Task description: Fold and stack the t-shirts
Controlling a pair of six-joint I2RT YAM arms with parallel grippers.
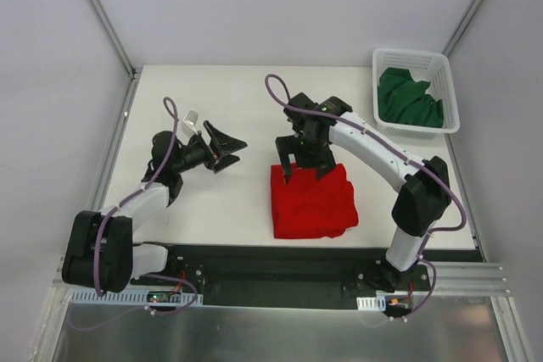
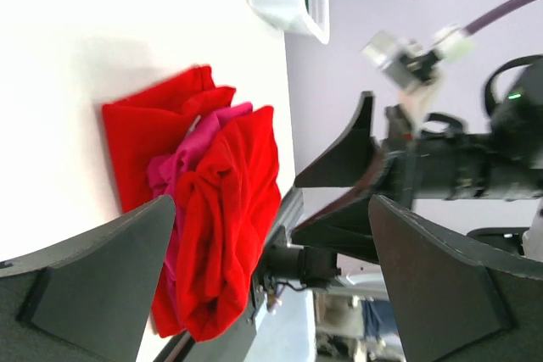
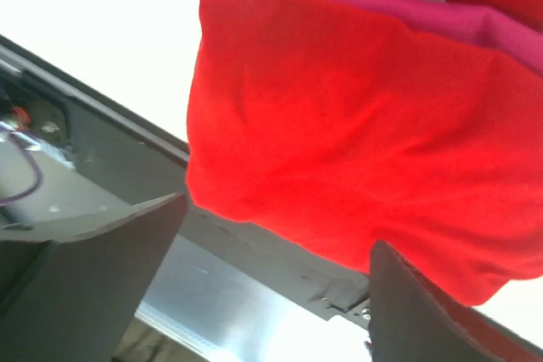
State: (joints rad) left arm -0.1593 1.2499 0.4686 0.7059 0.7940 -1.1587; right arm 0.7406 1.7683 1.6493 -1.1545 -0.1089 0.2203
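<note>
You have both grippers spread wide and holding nothing: the left gripper (image 1: 231, 150) hangs over the table (image 1: 204, 201) left of the pile, and the right gripper (image 1: 305, 167) is over the far edge of the red t-shirt (image 1: 312, 203). That shirt lies folded near the table's front edge, with the magenta t-shirt (image 2: 182, 154) tucked between its layers. The dark green t-shirt (image 1: 410, 99) lies crumpled in the white basket (image 1: 410, 54) at the far right corner.

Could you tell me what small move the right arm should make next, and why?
Probably lift the right hand, open and empty above the red t-shirt, and swing it toward the basket. That one and the magenta t-shirt already lie folded together, while the green t-shirt lies crumpled in the basket.
</note>
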